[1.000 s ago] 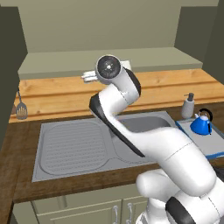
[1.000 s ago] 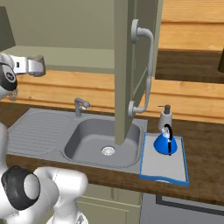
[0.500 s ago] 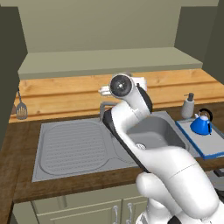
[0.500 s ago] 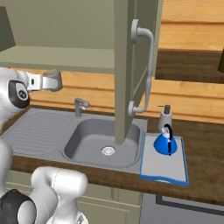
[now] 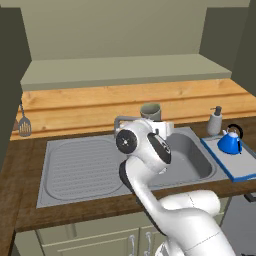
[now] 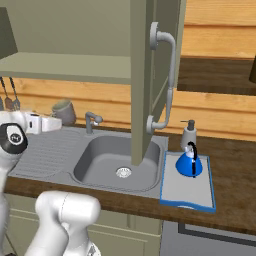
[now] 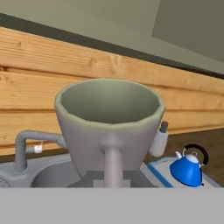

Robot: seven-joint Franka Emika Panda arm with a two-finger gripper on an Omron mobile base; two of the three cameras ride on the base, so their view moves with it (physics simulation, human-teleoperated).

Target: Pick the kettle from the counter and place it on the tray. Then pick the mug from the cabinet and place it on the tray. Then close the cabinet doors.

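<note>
My gripper (image 7: 113,179) is shut on the handle of the grey mug (image 7: 109,122). The mug (image 5: 150,111) hangs upright above the back edge of the sink, in front of the orange-wood wall, and the right base view shows the mug (image 6: 64,112) left of the faucet. The blue kettle (image 5: 230,142) stands on the blue-rimmed tray (image 5: 235,167) on the dark counter (image 5: 20,200) right of the sink. The same kettle (image 6: 189,164) and tray (image 6: 192,192) appear from the right side. The olive cabinet shelf (image 5: 125,70) is bare, and one cabinet door (image 6: 147,75) stands open over the sink.
A grey soap pump bottle (image 5: 215,120) stands behind the tray. The faucet (image 6: 91,121) rises at the back of the steel sink (image 6: 117,160), close to the mug. Utensils (image 5: 24,125) hang on the wall at left. The open door's bar handle (image 6: 165,80) juts out over the basin.
My arm has swung down and to the right from shelf height, carrying the mug out of the cabinet to just above the sink's back edge. The kettle and the tray have stayed put.
</note>
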